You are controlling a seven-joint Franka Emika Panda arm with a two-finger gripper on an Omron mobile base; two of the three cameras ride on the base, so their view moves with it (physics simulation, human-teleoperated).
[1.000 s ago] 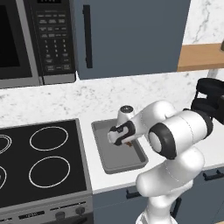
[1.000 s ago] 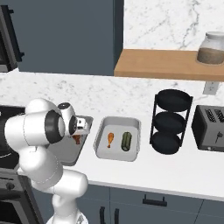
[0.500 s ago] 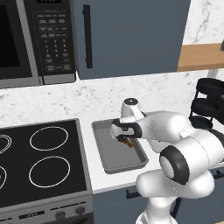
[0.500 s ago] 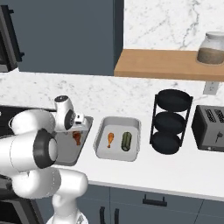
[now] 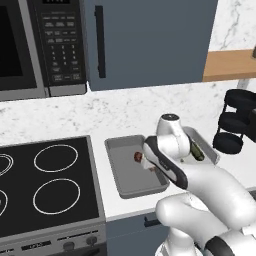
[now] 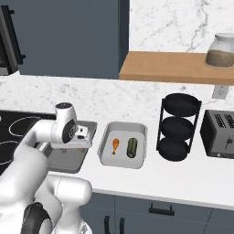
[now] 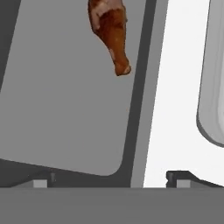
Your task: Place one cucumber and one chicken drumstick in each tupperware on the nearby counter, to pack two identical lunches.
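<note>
Hovering with gripper (image 7: 109,181) spread wide over the left tupperware (image 5: 125,186), leaving the red-brown chicken drumstick (image 7: 111,30) lying inside as that lunch's meat portion

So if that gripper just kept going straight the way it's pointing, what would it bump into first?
Most likely the bare grey floor of the left tupperware below it. The gripper stands open and the darker drumstick lies off to one side of its line. Depth is hard to judge.

Two tupperware (image 5: 131,172) (image 6: 122,145) (grey, alike), two chicken drumsticks (image 7: 111,31) (image 6: 115,146), one cucumber (image 6: 132,147), one toaster (image 6: 219,134), one jar (image 6: 220,50).
</note>
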